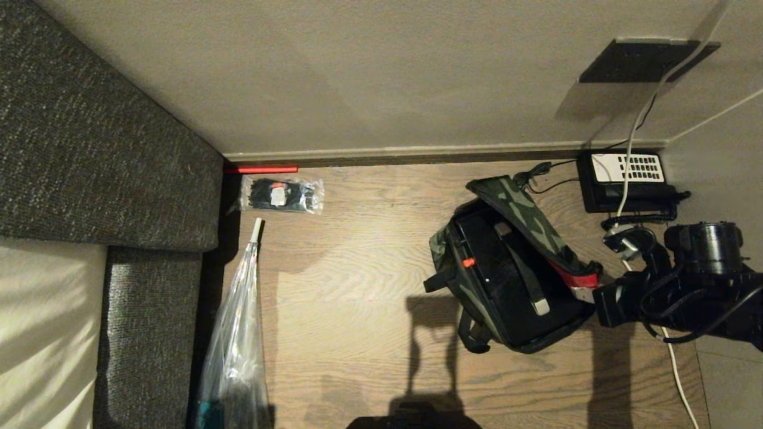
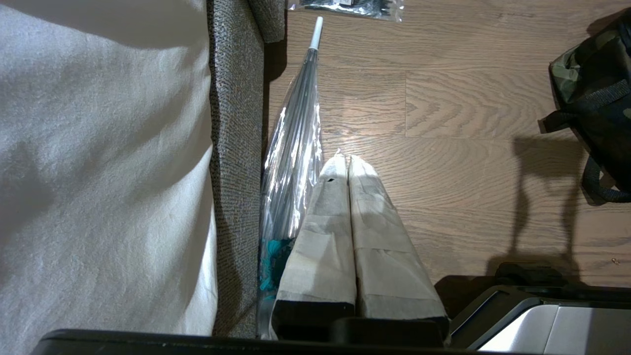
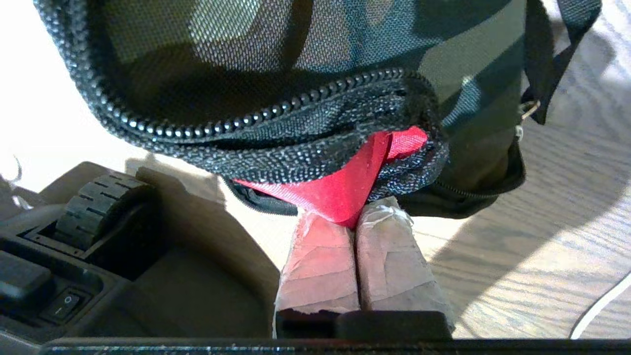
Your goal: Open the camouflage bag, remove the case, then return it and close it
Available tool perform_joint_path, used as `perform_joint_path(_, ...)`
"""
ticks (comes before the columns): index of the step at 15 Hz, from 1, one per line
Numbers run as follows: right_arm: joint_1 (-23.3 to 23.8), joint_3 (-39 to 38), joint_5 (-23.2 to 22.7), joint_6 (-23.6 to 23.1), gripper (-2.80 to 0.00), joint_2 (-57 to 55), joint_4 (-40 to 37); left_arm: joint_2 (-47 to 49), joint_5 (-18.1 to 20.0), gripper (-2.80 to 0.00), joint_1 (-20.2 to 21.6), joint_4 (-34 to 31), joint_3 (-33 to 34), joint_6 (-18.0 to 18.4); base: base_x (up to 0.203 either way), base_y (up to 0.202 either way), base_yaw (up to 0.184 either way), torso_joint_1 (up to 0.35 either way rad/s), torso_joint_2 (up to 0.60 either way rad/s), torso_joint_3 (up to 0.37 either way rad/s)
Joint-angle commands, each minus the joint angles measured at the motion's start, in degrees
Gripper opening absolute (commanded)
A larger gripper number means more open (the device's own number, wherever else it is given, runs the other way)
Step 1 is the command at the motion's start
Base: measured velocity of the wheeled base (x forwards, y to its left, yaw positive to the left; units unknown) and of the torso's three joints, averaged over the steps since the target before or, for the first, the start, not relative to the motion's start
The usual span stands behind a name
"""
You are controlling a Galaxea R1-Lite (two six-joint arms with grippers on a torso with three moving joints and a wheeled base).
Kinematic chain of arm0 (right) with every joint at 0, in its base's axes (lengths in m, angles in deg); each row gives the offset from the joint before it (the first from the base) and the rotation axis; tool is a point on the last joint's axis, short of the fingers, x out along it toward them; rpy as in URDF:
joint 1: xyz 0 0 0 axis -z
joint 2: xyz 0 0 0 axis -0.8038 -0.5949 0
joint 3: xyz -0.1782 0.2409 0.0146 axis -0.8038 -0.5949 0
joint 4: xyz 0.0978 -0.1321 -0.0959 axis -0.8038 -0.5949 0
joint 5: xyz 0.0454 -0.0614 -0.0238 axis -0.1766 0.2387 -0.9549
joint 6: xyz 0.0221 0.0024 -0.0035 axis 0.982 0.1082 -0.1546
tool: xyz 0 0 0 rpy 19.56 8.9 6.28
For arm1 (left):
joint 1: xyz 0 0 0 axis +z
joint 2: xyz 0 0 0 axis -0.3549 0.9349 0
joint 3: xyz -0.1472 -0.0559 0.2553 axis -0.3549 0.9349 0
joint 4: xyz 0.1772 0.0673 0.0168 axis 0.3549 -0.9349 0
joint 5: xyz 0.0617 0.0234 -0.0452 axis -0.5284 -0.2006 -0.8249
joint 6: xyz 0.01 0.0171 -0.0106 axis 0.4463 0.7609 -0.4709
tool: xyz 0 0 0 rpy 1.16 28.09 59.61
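Note:
The camouflage bag (image 1: 444, 250) lies on the wood floor at the right, and its green lid (image 1: 524, 217) is lifted and tilted back. Inside lies the black case (image 1: 495, 268), with a small red latch (image 1: 468, 262) and a strap handle (image 1: 527, 280). My right gripper (image 1: 579, 293) is at the lid's near corner, shut on the red lid lining (image 3: 345, 190); the taped fingers (image 3: 320, 256) pinch the fabric beside the zip (image 3: 256, 118). My left gripper (image 2: 347, 160) hangs shut and empty over the floor, well left of the bag (image 2: 596, 98).
A black telephone (image 1: 626, 179) with a white keypad stands by the wall behind the bag, its cords trailing past my right arm. A packet of cable ties (image 1: 280, 195) and a clear umbrella (image 1: 238, 322) lie beside the dark grey upholstered edge (image 1: 89, 149) on the left.

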Motion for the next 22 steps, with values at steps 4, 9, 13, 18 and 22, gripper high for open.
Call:
perform_joint_path(4,-0.5,-5.7,-0.2,-0.7,0.0,0.4,0.0,-0.1,0.0,-2.8,0.0,0.0,0.0,0.0,0.0,0.0,0.0,0.0,0.0,0.0)
perform_joint_path(9,-2.4,-9.2,-0.4,-5.3,0.0,0.6,-5.5,-0.1,0.0,-2.8,0.0,0.0,0.0,0.1,0.0,0.0,0.0,0.0,0.0,0.0)
perform_joint_path(13,-2.3,-9.5,-0.8,-6.1,0.0,8.4,-6.3,-0.1,0.0,-2.8,0.0,0.0,0.0,0.1,0.0,0.0,0.0,0.0,0.0,0.0)
perform_joint_path(18,-2.2,-10.1,-1.1,-2.9,0.0,19.6,-6.3,-0.1,0.0,-2.8,0.0,0.0,0.0,0.1,0.0,0.0,0.0,0.0,0.0,0.0)
perform_joint_path(22,-5.0,-10.0,-1.2,-3.3,0.0,12.1,-6.1,-0.1,0.0,-2.8,0.0,0.0,0.0,0.0,0.0,0.0,0.0,0.0,0.0,0.0)
